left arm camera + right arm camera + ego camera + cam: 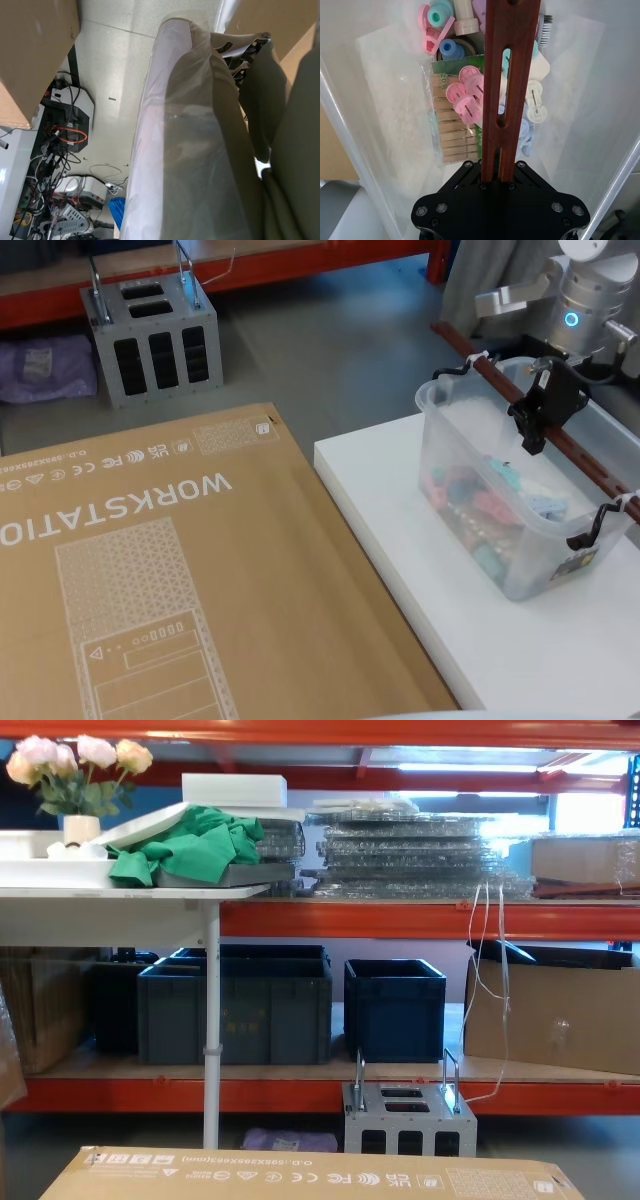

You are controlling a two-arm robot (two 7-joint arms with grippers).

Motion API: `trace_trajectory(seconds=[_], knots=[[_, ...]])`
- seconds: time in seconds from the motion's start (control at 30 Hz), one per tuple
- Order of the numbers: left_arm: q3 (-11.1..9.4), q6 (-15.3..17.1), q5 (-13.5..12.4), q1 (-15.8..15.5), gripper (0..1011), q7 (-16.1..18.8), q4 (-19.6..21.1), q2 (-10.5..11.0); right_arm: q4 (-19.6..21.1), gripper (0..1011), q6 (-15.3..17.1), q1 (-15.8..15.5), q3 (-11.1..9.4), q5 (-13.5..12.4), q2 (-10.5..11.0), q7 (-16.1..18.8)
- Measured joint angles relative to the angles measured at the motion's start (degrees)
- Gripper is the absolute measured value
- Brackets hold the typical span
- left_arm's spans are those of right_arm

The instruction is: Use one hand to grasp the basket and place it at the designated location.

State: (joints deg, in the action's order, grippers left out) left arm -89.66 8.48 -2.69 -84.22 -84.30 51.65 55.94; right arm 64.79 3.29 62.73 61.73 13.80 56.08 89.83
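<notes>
The basket [505, 550], a translucent white tub, is on the white platform [400, 530] at the right of the head view. It holds pink, blue and wooden clothes pegs [455, 132]. Its long reddish-brown slotted handle [585, 460] runs across the top, with white zip ties at the ends. My right gripper [535, 425], black, comes in from behind and is shut on the handle near its middle. In the right wrist view the handle [507, 75] runs straight into the gripper [499, 172]. My left arm is parked low, and its wrist view looks past plastic wrap at the floor.
A large cardboard box [150, 570] lies flat, filling the left and centre next to the platform. A grey metal box with steel handles [150, 335] stands on the floor behind it. Dark blue crates [235, 1010] sit on the orange rack. A grey curtain [612, 435] is behind the basket.
</notes>
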Motion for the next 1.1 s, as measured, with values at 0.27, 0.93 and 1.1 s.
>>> trace_trajectory(seconds=[0.27, 0.93, 1.1], knots=[[0.00, 0.00, 0.00, 0.00, 0, 0.00, 0.00, 0.00, 2.08, 0, 0.46, -0.11, -0.52, -0.42, 1.41, -0.16], [0.00, 0.00, 0.00, 0.00, 0, 0.00, 0.00, 0.00, 10.02, 0, 1.87, -0.10, -3.76, -1.82, 5.34, -0.37], [0.00, 0.00, 0.00, 0.00, 0, 0.00, -0.01, 0.00, 10.49, 0, 1.87, -0.08, -4.18, -1.64, 5.49, -0.28]])
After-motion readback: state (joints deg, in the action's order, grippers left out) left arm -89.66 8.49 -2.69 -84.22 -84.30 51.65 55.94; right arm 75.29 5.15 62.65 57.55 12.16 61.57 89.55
